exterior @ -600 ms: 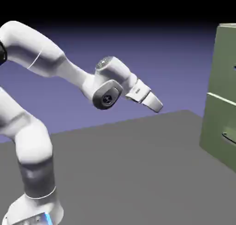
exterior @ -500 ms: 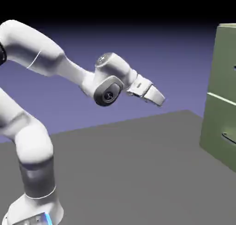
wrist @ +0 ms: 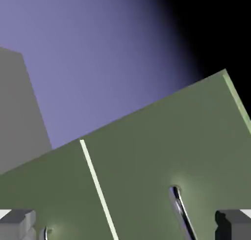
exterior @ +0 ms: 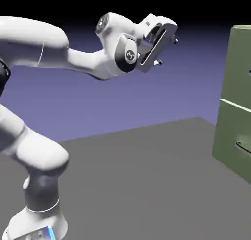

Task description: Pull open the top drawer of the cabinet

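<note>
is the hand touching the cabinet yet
Apart. The exterior view shows open backdrop between the hand and the cabinet.

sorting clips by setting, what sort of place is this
Most likely a rendered simulation, not a real room: a white robot arm stands on a bare grey table before a plain blue-violet backdrop, facing an olive-green cabinet with flat, untextured faces.

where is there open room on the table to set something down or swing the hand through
The grey table is bare from the arm's base across to the cabinet. The open gripper hangs high, with clear air between it and the top drawer. The only tight spots are beside the base and against the cabinet front.
</note>
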You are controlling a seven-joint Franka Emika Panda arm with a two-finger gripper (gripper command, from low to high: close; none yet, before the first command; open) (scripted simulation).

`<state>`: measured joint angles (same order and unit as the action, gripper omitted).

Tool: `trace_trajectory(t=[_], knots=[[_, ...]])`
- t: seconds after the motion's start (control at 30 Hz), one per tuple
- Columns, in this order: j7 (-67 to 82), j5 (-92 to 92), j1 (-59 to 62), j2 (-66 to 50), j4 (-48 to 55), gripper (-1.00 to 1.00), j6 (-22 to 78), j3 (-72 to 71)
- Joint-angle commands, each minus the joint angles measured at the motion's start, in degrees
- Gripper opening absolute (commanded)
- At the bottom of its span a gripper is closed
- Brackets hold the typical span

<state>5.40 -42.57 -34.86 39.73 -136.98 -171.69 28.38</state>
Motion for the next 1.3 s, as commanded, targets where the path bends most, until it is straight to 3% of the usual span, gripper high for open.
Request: trace_trajectory(t=[0.0,1.27], knots=[[2.5,-2.2,-1.8,0.4,1.3,0.00,0.1,1.5],[97.2,-86.4,-69.4,14.4,48.8,0.00,4.7,57.6]])
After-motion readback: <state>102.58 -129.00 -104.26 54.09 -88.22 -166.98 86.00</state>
